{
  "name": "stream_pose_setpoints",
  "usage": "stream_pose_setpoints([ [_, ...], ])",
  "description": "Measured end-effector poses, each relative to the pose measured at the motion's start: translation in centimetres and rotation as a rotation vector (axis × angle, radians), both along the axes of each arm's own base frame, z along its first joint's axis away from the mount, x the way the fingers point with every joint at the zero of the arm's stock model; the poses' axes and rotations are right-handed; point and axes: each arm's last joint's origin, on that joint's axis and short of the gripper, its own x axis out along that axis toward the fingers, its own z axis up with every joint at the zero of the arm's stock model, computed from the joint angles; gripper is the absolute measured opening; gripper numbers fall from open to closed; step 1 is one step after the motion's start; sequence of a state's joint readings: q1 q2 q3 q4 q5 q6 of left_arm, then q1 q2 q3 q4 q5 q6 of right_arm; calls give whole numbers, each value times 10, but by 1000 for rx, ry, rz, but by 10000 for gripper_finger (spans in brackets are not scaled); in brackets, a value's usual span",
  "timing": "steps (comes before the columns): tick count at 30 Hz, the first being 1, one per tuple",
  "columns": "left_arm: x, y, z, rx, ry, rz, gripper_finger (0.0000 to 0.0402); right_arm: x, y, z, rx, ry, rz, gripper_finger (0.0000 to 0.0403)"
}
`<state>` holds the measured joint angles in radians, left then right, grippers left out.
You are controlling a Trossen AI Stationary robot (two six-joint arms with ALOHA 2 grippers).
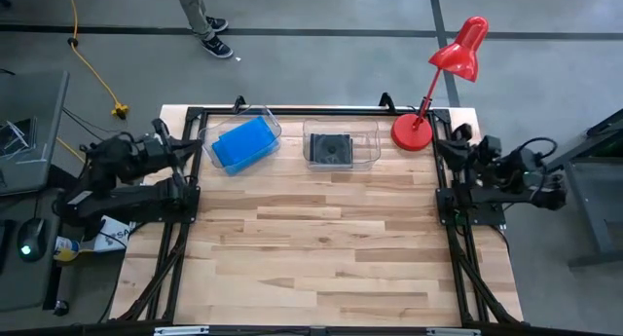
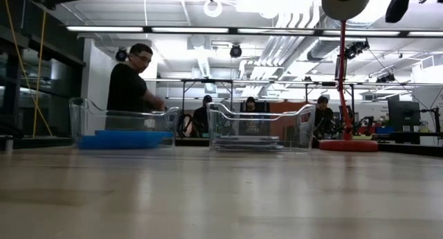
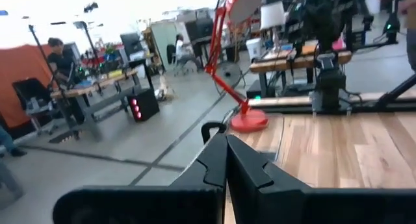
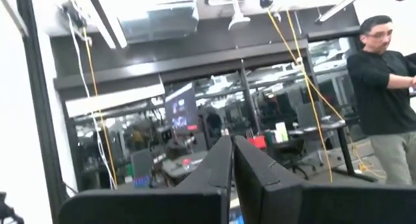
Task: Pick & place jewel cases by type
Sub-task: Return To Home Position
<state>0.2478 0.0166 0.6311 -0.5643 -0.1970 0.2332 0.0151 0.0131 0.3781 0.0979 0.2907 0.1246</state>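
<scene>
Sorting looks finished: blue jewel cases (image 1: 243, 144) lie in the left tub (image 1: 263, 112) and black jewel cases (image 1: 331, 149) in the right tub (image 1: 370, 146), both at the far edge of the tabletop (image 1: 321, 248). Left arm (image 1: 127, 175) and right arm (image 1: 496, 170) sit folded at its sides, each with jaws pressed together and holding nothing. By my judgement, the next move calls only for settling fully home.

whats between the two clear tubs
Nothing; the high view shows bare table between the left tub of blue cases and the right tub of black cases.

Left tub (image 1: 273, 125) holds rectangular cases (image 1: 243, 144); right tub (image 1: 365, 141), seemingly, square cases (image 1: 331, 149).
</scene>
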Motion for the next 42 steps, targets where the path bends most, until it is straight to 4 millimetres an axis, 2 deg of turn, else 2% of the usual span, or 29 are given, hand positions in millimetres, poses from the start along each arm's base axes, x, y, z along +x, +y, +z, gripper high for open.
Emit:
stream_pose_setpoints([
  [8,19,2,-15,28,-55,-97,0,21,1,-39,26,-89,57,0],
  [17,40,3,-33,31,-140,-247,0,29,2,-70,49,-197,113,0],
  [25,55,4,-54,51,-205,-355,0,31,3,-72,33,-157,140,0],
  [37,72,7,-95,-2,-215,-406,0,35,4,-78,65,-91,167,0],
  [42,75,7,-105,-9,-265,-413,0,36,4,-79,66,-84,167,0],
])
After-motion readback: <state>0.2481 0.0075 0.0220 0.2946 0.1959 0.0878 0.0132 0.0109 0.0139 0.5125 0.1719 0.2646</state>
